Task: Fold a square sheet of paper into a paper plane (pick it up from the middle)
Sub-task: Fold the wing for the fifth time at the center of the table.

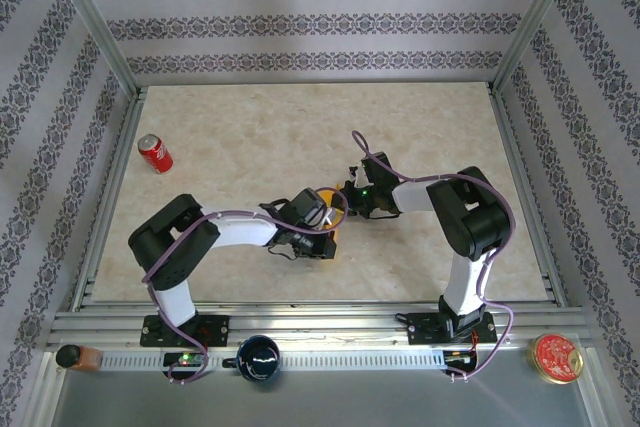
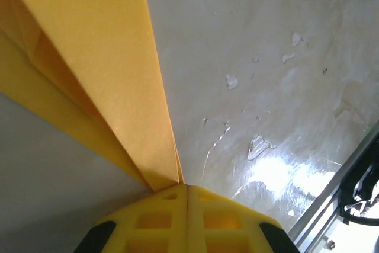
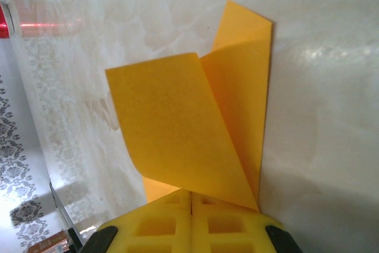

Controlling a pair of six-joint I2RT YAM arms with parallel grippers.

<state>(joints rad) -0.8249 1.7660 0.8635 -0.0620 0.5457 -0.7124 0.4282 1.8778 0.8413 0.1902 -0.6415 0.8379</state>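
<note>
The square sheet of paper [image 1: 332, 209] is orange-yellow and folded into layers, held up between my two grippers near the table's middle. My left gripper [image 1: 322, 239] is shut on it. In the left wrist view the yellow pads [image 2: 166, 211] meet on a narrow end of long creased layers of paper [image 2: 100, 57] that run away to the upper left. My right gripper [image 1: 352, 199] is shut on it too. Its pads [image 3: 225, 217] pinch the lower edge of the paper [image 3: 177, 128], where one flap curls over another. Whether it has the paper plane's shape I cannot tell.
A red soda can [image 1: 155, 153] lies at the far left of the marble table [image 1: 430, 137], seen blurred as the can [image 3: 5, 19] in the right wrist view. Aluminium frame rails [image 1: 300, 312] border the table. A black round object [image 1: 258, 357] and a red lid [image 1: 556, 357] sit on the near ledge.
</note>
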